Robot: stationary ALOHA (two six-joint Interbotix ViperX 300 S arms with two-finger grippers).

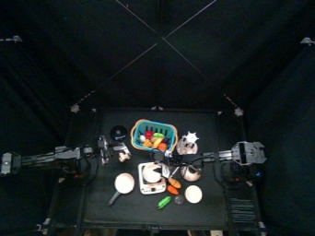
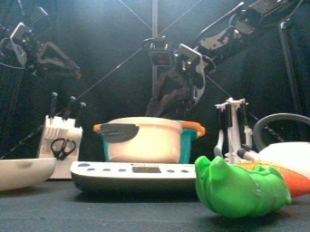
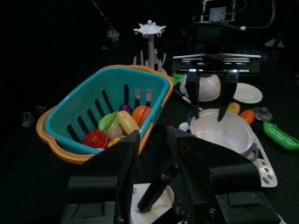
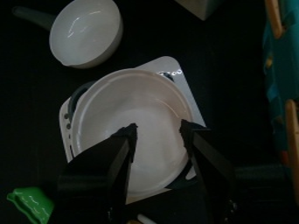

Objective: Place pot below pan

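Observation:
The pot (image 1: 151,174) is pale inside and sits on a white square scale (image 1: 157,190) at the table's middle. It looms large in the front view as the pot (image 2: 148,139) and fills the right wrist view as the pot (image 4: 131,114). My right gripper (image 4: 158,140) hangs open just over it, one finger near the rim and the other above the inside; nothing is gripped. The left wrist view shows that right gripper (image 3: 212,98) over the pot (image 3: 225,133). The pan (image 1: 123,182), whitish with a short dark handle, lies left of the scale. My left gripper (image 3: 170,166) rests at the left.
A teal basket (image 1: 154,136) with an orange rim holds toy vegetables behind the pot. A flat white dish (image 1: 193,194) lies right of the scale. A green toy (image 2: 242,186) sits by the front edge. A white holder with scissors (image 2: 58,138) stands at the left.

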